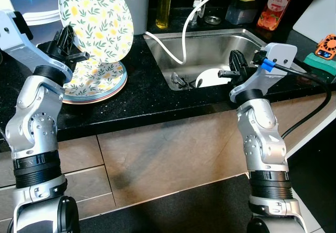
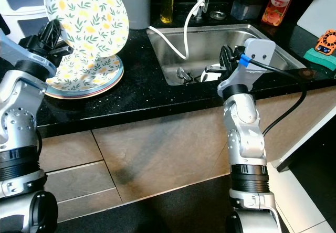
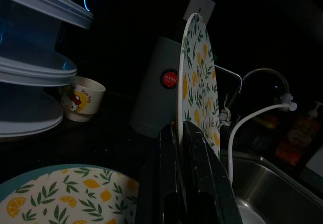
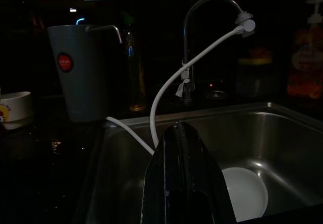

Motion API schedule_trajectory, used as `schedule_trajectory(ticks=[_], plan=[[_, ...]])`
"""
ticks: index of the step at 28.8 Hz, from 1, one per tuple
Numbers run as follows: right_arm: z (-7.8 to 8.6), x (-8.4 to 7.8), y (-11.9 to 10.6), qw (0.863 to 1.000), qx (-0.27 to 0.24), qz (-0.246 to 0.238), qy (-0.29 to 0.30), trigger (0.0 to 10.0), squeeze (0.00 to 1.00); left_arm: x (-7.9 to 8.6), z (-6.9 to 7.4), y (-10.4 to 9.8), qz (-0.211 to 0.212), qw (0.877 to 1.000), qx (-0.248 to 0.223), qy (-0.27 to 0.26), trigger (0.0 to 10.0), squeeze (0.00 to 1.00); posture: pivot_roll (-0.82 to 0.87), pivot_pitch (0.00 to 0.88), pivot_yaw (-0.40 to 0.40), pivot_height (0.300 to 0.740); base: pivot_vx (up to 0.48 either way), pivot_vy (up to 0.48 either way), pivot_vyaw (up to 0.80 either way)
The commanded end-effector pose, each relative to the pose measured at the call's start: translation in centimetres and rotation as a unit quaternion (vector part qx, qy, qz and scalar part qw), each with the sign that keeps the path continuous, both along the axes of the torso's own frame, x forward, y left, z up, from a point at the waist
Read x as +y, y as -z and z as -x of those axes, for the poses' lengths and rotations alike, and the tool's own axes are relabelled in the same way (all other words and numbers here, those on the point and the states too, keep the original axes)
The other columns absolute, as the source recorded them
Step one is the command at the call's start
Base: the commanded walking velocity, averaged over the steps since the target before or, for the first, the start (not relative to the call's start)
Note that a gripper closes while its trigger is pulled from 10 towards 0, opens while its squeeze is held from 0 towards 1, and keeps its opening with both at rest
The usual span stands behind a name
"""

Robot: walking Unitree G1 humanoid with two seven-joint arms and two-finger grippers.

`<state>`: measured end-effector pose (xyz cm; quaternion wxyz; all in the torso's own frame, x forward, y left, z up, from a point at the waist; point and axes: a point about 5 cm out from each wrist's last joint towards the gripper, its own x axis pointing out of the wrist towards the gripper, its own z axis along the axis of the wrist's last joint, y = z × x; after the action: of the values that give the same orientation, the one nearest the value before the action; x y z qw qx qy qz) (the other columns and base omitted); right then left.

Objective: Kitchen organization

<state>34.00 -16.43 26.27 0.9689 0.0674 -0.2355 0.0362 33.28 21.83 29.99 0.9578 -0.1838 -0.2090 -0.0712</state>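
Round lemon-and-leaf patterned ceramic plate [image 1: 96, 18] stands upright at far left of the black desk [image 1: 142, 94], above a matching plate stack [image 1: 97, 81]. Left pincer [image 1: 71, 43] clamps its rim. Likely stiff, glazed-slippery, breakable; grip deep. Right pincer [image 1: 236, 67], clenched empty, hovers at the steel sink [image 1: 210, 46].

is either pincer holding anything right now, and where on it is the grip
The left pincer holds a round lemon-and-leaf patterned plate upright, clamped at its lower rim above the stack of matching plates. The right pincer, at the steel sink, holds nothing.
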Motion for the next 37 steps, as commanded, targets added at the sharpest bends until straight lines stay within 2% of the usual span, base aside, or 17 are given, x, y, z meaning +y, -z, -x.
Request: schedule_trajectory(ticks=[1, 13, 37], plan=[[0.03, -0.47, 0.34, 1.000, 0.004, -0.007, 0.009, 10.0, 0.00, -0.10, -0.14, 0.05, -0.001, 1.000, 0.002, 0.009, 10.0, 0.00, 0.14, 0.051, -0.030, 0.740, 0.000, 0.000, 0.00], [0.05, -0.46, 0.34, 1.000, 0.004, -0.008, 0.009, 10.0, 0.00, -0.13, -0.27, 0.03, -0.010, 1.000, 0.004, -0.003, 10.0, 0.00, 0.14, 0.051, -0.030, 0.740, 0.000, 0.000, 0.00], [0.12, -0.46, 0.42, 1.000, 0.006, -0.010, 0.010, 10.0, 0.00, -0.13, -0.58, 0.06, -0.008, 1.000, 0.013, -0.011, 10.0, 0.00, 0.13, 0.052, -0.028, 0.740, 0.000, -0.352, 0.00]])
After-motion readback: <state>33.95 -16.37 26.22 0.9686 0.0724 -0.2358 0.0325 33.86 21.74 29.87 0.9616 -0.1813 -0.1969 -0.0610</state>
